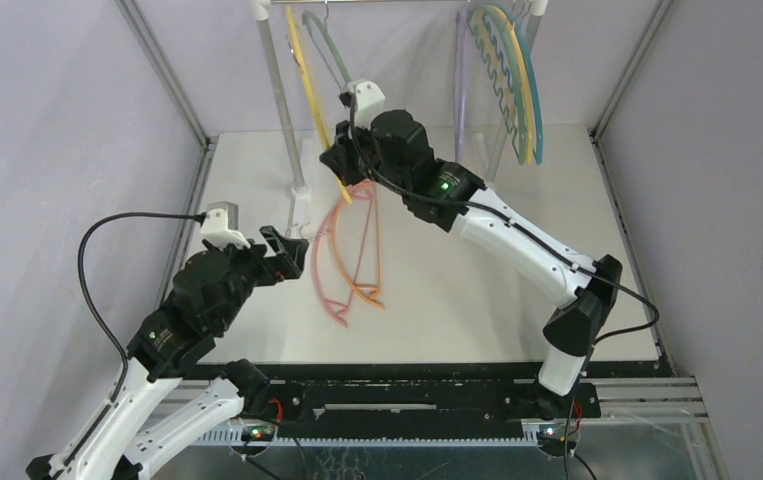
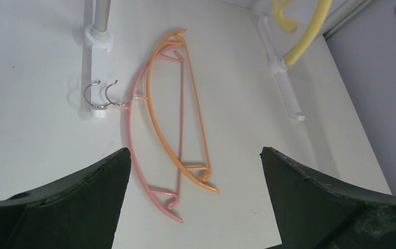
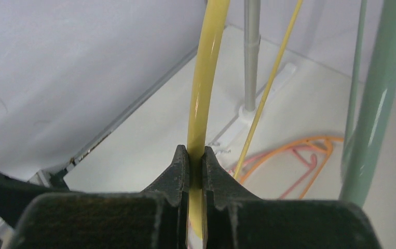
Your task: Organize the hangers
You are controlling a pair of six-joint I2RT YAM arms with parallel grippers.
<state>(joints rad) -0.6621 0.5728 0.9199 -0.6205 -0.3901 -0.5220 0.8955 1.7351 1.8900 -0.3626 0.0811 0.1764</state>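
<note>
- White worktop (image 1: 477,290) fills a cell walled with pale lilac panels; a white-and-metal rail frame (image 1: 279,90) stands at its 12 o'clock edge.
- At the rail's left end, the right hand (image 3: 195,155) is pressed together on a yellow hanger (image 3: 208,78), pinching its curved arm between both fingers.
- That hanger is held off the rail, with a green hanger (image 3: 377,104) just beside it at 3 o'clock.
- Flat on the worktop lie an orange hanger (image 2: 154,124) and a pink hanger (image 2: 129,129), overlapping, their metal hooks (image 2: 96,92) at the frame's white foot.
- At 9 o'clock of that pair hovers the left hand (image 1: 289,250), fingers spread wide and holding nothing.
- Toward 1 o'clock on the rail, a lilac hanger (image 1: 460,90), a second yellow hanger (image 1: 519,100) and a teal hanger (image 1: 534,90) hang bunched together.
</note>
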